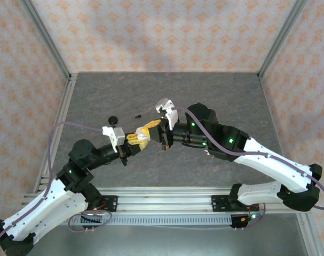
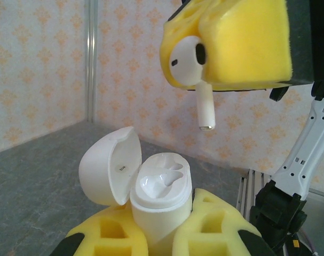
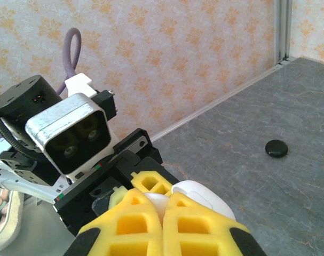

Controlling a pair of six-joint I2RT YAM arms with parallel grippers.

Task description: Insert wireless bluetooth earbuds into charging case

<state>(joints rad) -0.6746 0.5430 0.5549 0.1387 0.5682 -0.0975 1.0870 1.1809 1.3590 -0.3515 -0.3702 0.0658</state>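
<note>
left gripper: yellow pads clamped on the lower body of the white case, which it holds upright above the table. the lid is hinged open to the left and the sockets face up. right gripper: just above the case, pads closed on a white earbud, stem pointing down, not touching the case. beyond, on the grey table: a black disc and, near it, a dark speck too small to identify.
</note>
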